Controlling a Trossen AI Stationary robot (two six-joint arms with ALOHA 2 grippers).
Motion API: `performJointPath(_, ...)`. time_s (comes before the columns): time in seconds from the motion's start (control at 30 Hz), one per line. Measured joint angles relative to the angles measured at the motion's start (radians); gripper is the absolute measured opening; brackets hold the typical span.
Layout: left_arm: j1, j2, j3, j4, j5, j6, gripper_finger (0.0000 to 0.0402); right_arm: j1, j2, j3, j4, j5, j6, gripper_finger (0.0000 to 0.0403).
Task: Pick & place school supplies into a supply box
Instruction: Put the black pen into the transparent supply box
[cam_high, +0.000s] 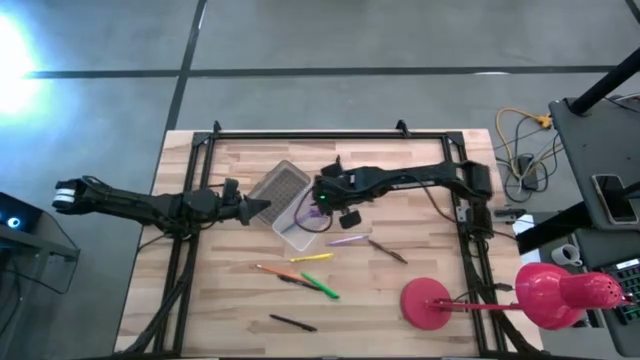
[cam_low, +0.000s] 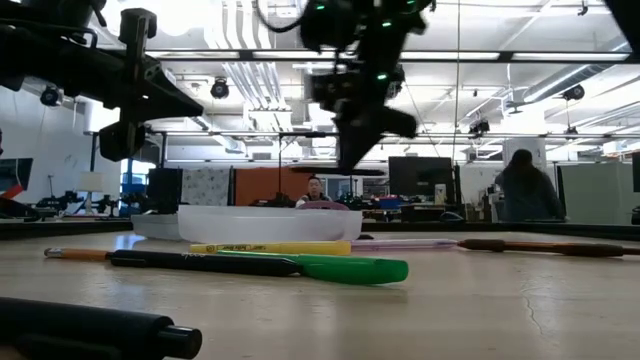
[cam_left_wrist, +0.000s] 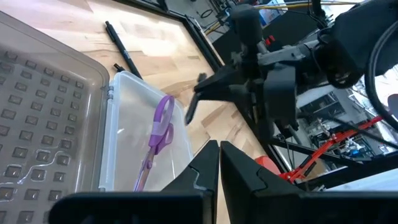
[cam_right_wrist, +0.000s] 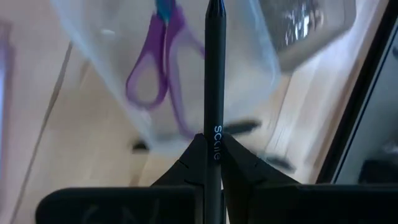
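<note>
The right gripper (cam_right_wrist: 212, 146) is clamped on a black pen (cam_right_wrist: 215, 81) and hangs above the supply box (cam_high: 300, 222), where purple-handled scissors (cam_right_wrist: 163, 74) already lie. To place it well, the pen should probably be turned along the box's long side and lowered between the walls before release, clear of the open ribbed lid (cam_high: 279, 185). The left gripper (cam_left_wrist: 219, 163), fingers closed on nothing, waits just beside the lid and should keep out of the way. Other pens and markers, among them a green marker (cam_low: 320, 266), lie on the table (cam_high: 380, 320) near the box.
</note>
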Motion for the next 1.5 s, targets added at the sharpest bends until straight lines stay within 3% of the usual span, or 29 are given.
performJointPath(0.4, 0.000, 0.000, 0.003, 0.000, 0.000, -0.005, 0.0000, 0.009, 0.248, 0.315, -0.129, -0.104, -0.063, 0.0013)
performJointPath(0.7, 0.000, 0.000, -0.003, 0.001, 0.000, -0.005, 0.0000, 0.000, 0.361, 0.360, -0.127, -0.152, -0.058, 0.0020)
performJointPath(0.93, 0.000, 0.000, -0.003, 0.000, 0.000, -0.005, 0.0000, 0.003, 0.353, 0.371, -0.043, -0.063, -0.058, 0.0028)
performJointPath(1.1, 0.000, 0.000, -0.004, 0.000, 0.000, -0.004, 0.0000, 0.004, 0.347, 0.423, -0.085, -0.141, -0.030, 0.0030)
performJointPath(1.37, 0.000, 0.000, -0.004, 0.000, 0.000, -0.004, 0.0000, -0.005, 0.345, 0.477, -0.170, -0.109, 0.037, 0.0033)
performJointPath(1.5, 0.000, 0.000, -0.004, 0.000, 0.000, -0.004, 0.0000, -0.012, 0.345, 0.482, -0.183, -0.193, 0.069, 0.0053)
